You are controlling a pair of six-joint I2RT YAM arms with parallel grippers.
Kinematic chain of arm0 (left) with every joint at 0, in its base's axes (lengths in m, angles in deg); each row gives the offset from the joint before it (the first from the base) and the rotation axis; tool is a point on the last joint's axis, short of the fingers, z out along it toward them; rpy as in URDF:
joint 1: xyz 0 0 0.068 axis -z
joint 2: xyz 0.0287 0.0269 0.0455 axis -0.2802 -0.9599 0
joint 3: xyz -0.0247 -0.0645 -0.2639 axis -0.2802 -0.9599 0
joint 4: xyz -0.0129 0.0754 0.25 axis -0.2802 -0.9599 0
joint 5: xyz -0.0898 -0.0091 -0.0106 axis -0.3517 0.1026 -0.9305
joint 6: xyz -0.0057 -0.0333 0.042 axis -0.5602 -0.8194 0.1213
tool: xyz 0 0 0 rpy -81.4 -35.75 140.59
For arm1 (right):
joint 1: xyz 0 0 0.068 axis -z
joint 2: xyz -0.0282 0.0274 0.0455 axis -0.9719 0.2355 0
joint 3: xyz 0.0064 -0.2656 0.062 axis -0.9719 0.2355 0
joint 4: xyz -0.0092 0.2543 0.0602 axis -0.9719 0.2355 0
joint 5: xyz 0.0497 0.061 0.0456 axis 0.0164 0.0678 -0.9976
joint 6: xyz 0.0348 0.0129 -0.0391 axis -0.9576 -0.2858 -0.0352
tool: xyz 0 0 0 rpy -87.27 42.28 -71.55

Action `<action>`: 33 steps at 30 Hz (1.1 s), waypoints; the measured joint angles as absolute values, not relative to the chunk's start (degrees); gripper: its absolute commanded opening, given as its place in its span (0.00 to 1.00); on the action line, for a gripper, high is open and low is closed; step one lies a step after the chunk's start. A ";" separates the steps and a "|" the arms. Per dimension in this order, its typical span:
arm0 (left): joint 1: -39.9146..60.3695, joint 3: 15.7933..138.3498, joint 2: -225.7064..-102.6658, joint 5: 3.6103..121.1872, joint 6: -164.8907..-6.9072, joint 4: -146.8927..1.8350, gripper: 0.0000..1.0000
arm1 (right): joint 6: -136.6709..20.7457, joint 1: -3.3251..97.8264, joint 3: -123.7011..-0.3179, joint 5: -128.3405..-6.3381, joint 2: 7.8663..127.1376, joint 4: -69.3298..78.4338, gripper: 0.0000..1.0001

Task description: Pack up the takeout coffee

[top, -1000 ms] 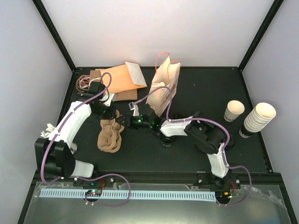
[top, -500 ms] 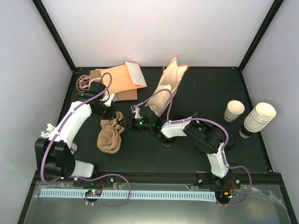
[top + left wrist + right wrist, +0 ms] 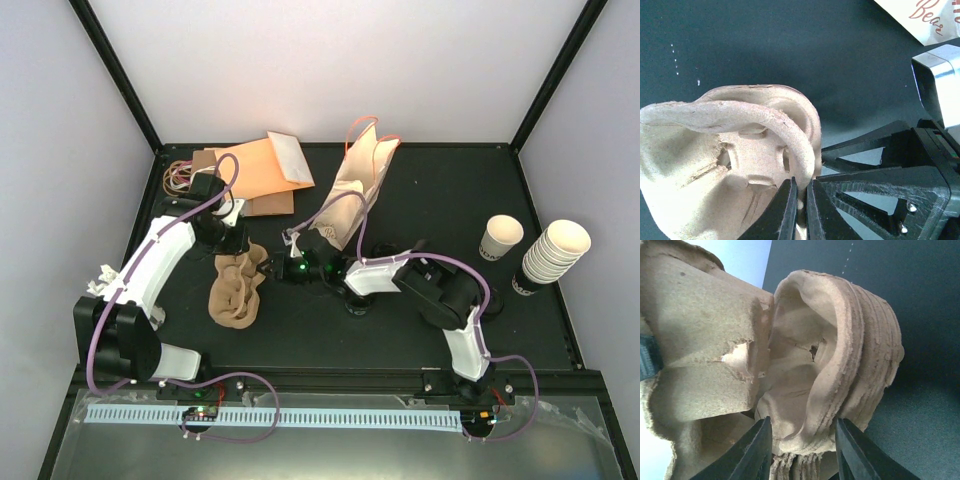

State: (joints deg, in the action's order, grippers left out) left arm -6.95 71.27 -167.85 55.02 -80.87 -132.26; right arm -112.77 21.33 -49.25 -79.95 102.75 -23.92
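Observation:
The takeout coffee, a small cream cup with dark print, stands alone at the right of the table, far from both grippers. A stack of tan pulp cup carriers lies left of centre. My left gripper is shut on the curved rim of the top carrier, pinching it thin in the left wrist view. My right gripper reaches in from the right. Its jaws stand apart on either side of the stack's layered edge, with the gripper loose around it.
A printed paper bag with orange handles leans behind the right arm. A tall stack of nested cups stands at the far right. Orange envelopes and loose bands lie at the back left.
My right gripper has shifted slightly right at the carrier stack and its jaws have widened a little. The paper bag has tipped back and to the right. The left gripper holds still.

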 measured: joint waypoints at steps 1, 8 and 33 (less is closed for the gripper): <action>-6.95 71.27 -167.85 55.02 -80.87 -132.26 0.03 | -112.42 21.33 -49.25 -79.95 102.65 -23.83 0.40; -6.93 71.27 -167.85 55.02 -80.84 -132.37 0.03 | -110.02 20.85 -49.25 -79.91 100.42 -23.73 0.43; -1.92 79.80 -153.44 55.20 -83.20 -143.78 0.04 | -91.53 17.59 -50.21 -74.51 80.55 -5.56 0.47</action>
